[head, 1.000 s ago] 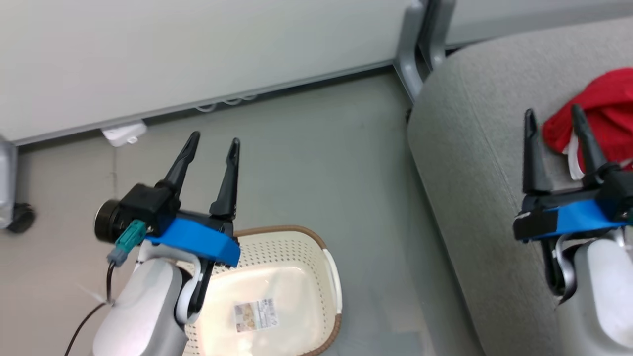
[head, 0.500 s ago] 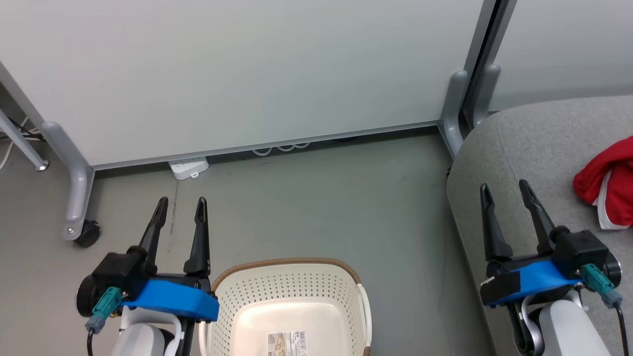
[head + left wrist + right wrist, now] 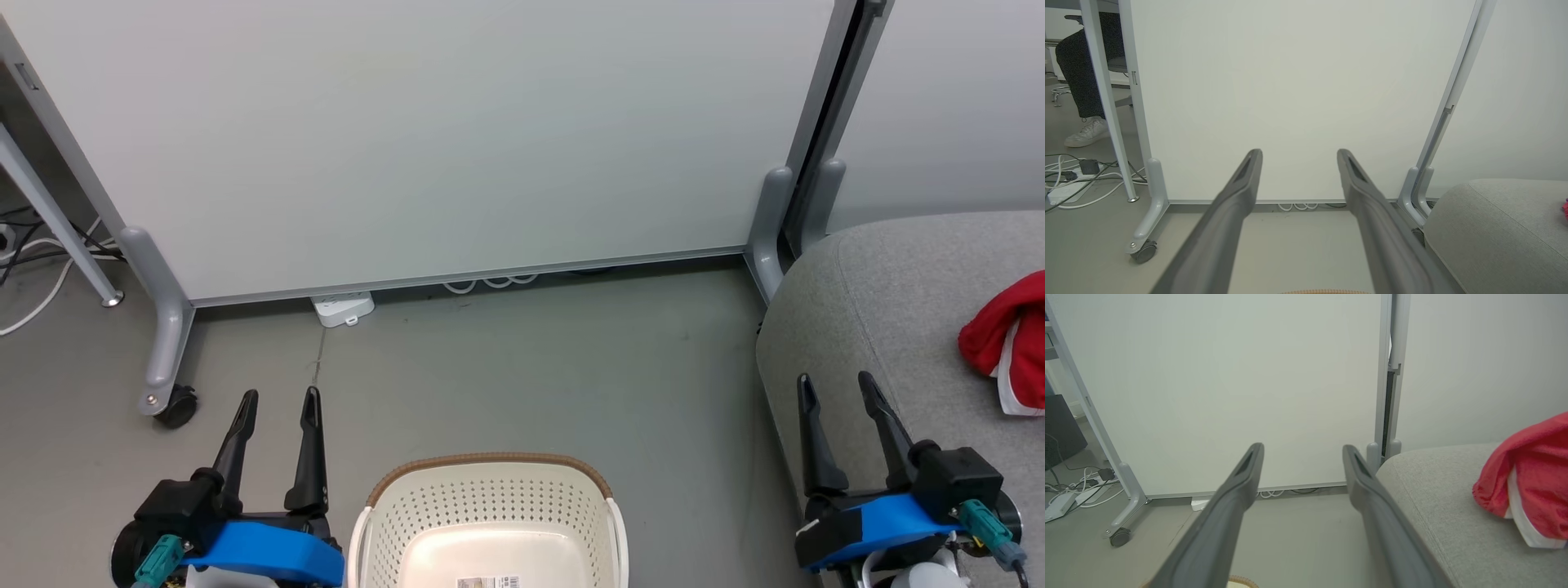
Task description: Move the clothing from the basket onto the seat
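The cream perforated basket [image 3: 490, 510] with its brown rim sits on the floor at the bottom centre of the head view; what shows of its inside holds no fabric. Red clothing [image 3: 1006, 343] with white trim lies bunched on the grey seat [image 3: 882, 310] at the right edge, and the right wrist view shows the clothing [image 3: 1527, 482] on the seat [image 3: 1445, 506] too. My left gripper [image 3: 277, 398] is open at the lower left, left of the basket. My right gripper [image 3: 835, 381] is open over the seat's near corner, left of the clothing.
A white partition panel [image 3: 424, 139] on grey wheeled feet [image 3: 167, 392] stands across the back, with a second panel [image 3: 955, 106] behind the seat. A white power strip [image 3: 343, 309] and cables [image 3: 33, 261] lie on the floor at the left. A person's leg and shoe [image 3: 1084, 130] show past the panel.
The head camera has tilted up and turned, so the basket and both grippers now sit lower in the picture. Both grippers stay open; the clothing stays on the seat.
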`<state>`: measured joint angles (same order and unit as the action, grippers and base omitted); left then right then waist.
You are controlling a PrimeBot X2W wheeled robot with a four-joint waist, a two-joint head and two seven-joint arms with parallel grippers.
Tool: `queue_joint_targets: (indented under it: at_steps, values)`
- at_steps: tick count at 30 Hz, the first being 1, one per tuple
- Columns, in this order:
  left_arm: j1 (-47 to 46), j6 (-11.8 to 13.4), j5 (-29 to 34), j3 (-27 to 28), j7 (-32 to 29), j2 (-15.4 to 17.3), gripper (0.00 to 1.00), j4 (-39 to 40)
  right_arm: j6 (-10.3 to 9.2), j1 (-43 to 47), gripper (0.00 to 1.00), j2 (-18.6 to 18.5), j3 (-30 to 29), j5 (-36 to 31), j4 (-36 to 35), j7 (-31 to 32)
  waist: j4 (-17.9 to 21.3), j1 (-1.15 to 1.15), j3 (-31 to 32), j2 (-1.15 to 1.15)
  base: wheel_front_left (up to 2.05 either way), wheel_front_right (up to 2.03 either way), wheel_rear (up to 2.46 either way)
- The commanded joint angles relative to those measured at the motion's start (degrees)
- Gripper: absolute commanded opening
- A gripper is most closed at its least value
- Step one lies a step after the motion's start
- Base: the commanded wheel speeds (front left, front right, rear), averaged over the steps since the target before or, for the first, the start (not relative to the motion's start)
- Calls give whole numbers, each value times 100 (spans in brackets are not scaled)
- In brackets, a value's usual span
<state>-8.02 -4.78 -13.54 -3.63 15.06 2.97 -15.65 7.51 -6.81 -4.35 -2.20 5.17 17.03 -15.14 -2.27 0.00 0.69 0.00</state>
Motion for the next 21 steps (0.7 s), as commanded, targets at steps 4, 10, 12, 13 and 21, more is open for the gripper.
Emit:
queue_joint_targets:
  at_steps: [4,10,12,13,21]
  values:
    - [144,-51,58,73,16,1,100,39,-4,162,100,48,16,61,-7,1,-22,0,55,0,0,0,0]
    - [261,-47,-48,51,16,0,100,107,-5,277,100,92,58,91,-24,1,-19,0,103,0,0,0,0]
    - [281,-29,-65,41,16,0,100,125,-4,288,100,103,67,100,-17,1,-15,0,111,0,0,0,0]
    - [299,-18,-71,36,16,0,100,131,-4,305,100,109,72,100,-17,1,-12,0,117,0,0,0,0]
    - [335,45,-16,-32,16,0,100,79,-4,309,100,131,90,122,21,1,6,0,120,0,0,0,0]
